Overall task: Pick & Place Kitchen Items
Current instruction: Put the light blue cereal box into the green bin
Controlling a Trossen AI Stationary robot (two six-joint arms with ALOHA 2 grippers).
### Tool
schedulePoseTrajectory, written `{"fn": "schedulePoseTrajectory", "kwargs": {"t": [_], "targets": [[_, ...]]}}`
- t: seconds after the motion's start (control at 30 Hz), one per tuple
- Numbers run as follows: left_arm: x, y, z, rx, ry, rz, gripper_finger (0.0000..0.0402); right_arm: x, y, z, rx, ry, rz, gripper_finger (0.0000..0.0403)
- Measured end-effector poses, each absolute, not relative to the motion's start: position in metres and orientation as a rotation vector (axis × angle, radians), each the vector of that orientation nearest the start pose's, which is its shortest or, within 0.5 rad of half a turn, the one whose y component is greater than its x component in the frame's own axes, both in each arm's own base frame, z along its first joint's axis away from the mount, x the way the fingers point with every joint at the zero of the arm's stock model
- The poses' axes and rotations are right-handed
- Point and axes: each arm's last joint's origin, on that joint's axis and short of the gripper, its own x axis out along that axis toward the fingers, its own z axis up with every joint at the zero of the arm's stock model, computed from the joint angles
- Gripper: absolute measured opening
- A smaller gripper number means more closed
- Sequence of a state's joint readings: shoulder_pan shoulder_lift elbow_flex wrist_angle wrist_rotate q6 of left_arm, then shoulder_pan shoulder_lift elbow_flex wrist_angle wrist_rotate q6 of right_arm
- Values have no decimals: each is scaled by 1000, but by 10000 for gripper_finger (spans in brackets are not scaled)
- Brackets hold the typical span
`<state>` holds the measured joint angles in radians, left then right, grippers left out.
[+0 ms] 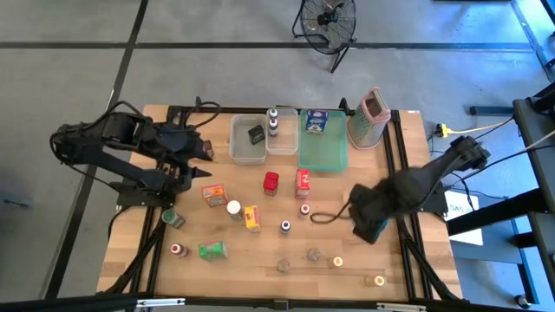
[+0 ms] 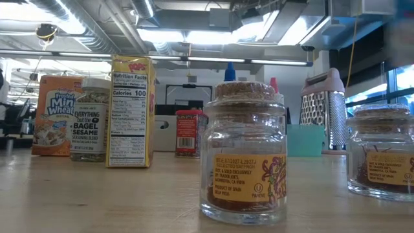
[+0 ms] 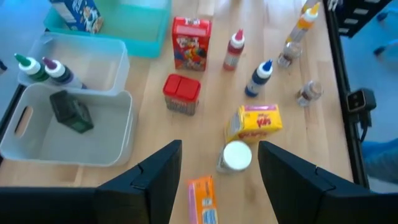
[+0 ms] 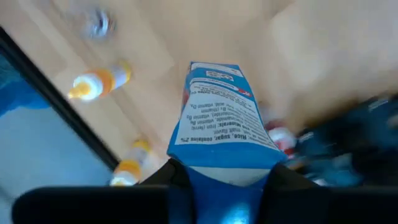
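Two dark, angular jointed arms (image 1: pixel 130 152), each ending in a tool with two flat black fingers (image 3: pixel 155 180).

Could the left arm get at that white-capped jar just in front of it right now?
Probably yes. The left gripper is open and empty, and the white-capped jar stands just ahead of its fingers, with the yellow box close beside it.

The wooden table (image 1: pixel 260 260) stands on a grey concrete floor (image 1: pixel 69 69) crossed by dark lines. A black fan (image 1: pixel 328 22) sits on the floor beyond the far edge. Across the table, the room shows ceiling strip lights (image 2: pixel 187 35), pipes and, on the right, what may be a window (image 2: pixel 398 84).
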<state>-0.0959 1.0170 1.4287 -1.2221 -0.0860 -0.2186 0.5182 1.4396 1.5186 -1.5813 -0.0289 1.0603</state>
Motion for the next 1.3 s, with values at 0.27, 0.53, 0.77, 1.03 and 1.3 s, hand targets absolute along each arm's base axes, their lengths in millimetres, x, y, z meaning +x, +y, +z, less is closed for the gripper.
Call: {"fn": "schedulePoseTrajectory", "kwargs": {"t": [0.27,0.53,0.77,1.03,1.3], "targets": [[158,-13,415,-184,673,67,208,221,42,404,84,1205,-248,75],[167,-15,432,-240,476,14,208,231,-43,402,-110,1281,-244,75],[179,-14,440,-235,360,76,208,247,-94,378,-194,1428,-178,75],[202,-17,431,-289,390,127,208,254,-147,347,-160,1594,-159,75],[229,-27,414,-264,475,93,208,264,-183,323,-153,1616,-139,75]]}}
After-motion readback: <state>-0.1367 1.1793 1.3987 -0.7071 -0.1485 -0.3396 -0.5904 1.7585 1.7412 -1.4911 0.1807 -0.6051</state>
